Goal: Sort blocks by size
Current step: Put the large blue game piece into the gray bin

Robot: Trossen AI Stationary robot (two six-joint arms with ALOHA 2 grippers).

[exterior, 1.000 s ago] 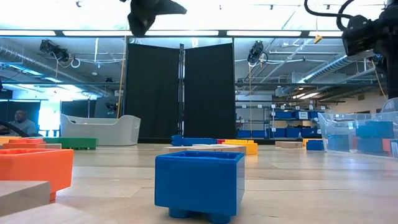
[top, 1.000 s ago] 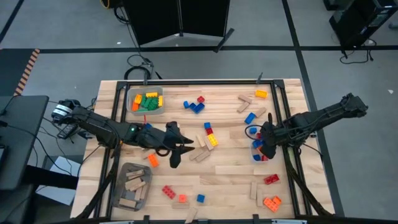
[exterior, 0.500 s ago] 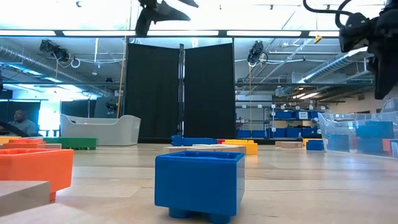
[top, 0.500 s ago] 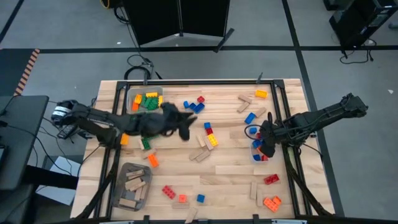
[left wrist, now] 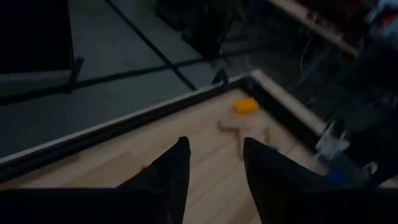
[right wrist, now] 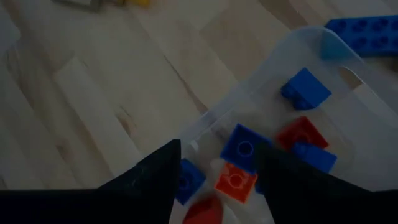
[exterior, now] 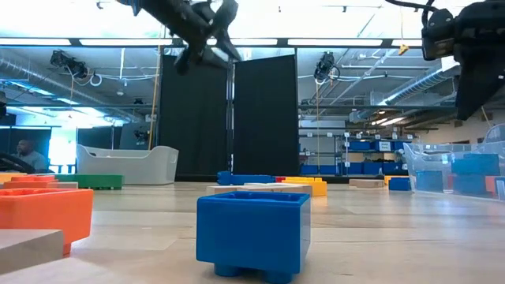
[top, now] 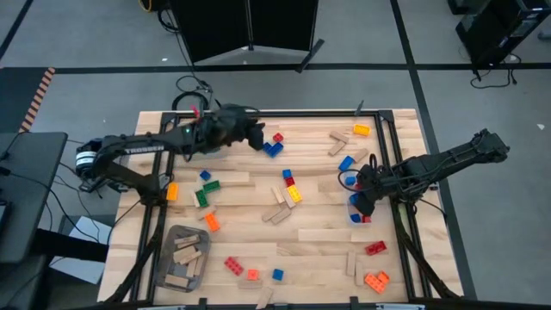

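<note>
At the back of the desk, left of centre: my left gripper [top: 256,136] hangs high in the air, beside the clear bin [top: 191,138] of green, yellow and orange bricks that my arm partly covers.
Left jaws: spread apart with nothing between them; the left wrist view looks through the gap to bare wood and a yellow brick [left wrist: 245,106] near the far rim.
Why there: I judge this arm is between picks, raised clear of the bin wall so it can swing to the next piece.
At the right side: my right gripper [top: 362,200] sits low over the small clear tub [right wrist: 323,106], which holds small blue and red bricks [right wrist: 244,149].
Right jaws: parted, gripping nothing, hovering above the tub.
Why there: the tub gathers the shortest pieces, so I judge this arm is poised at that drop point.
Blocks: most lie loose across the desk [top: 327,250] — blue bricks [top: 273,148] near my left gripper, a green brick [top: 201,197] and an orange brick [top: 211,221] on the left, an orange and red cluster [top: 375,279] front right, tan wooden pieces [top: 322,235] mid-desk.
Grey bin [top: 182,257]: front left, holding wooden pieces.
Progress: 3 bins partly filled, many blocks unsorted.
Low view: a blue brick [exterior: 252,235] stands nearest the camera.
</note>
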